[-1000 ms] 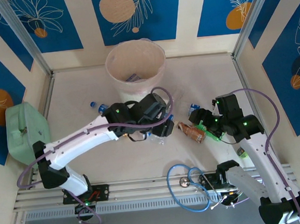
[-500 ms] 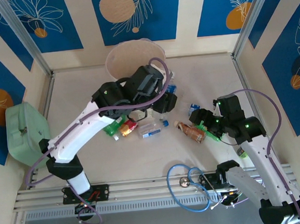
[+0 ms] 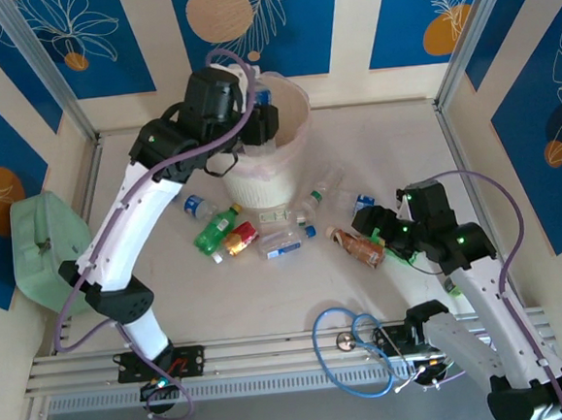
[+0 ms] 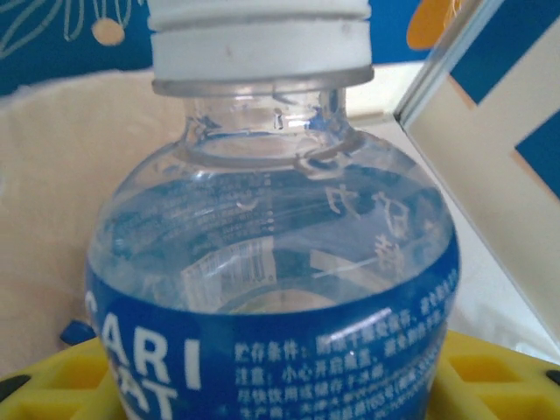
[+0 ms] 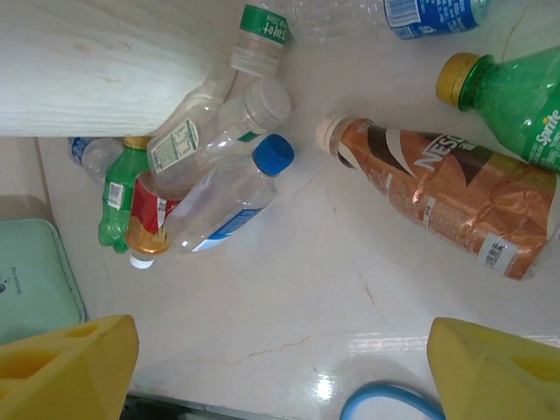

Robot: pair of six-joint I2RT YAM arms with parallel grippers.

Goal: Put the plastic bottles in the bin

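While the left claw (image 3: pixel 259 119) squeezes a clear bottle (image 4: pixel 280 262) with a blue label just over the bin (image 3: pixel 300 121) at the counter's (image 3: pixel 269 298) far edge, the right claw (image 5: pixel 282 341) hangs wide open and empty above a brown bottle (image 5: pixel 437 197) toward the right edge. More bottles (image 3: pixel 215 233) lie by the bin's foot.

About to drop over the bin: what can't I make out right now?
Bin interior: top view, left arm covers much of it; left wrist view, the held blue-labelled bottle blocks it.
That bottle's lower body: left wrist view, cut by bottom edge.
Green Sprite bottle: right wrist view, cut by right edge.
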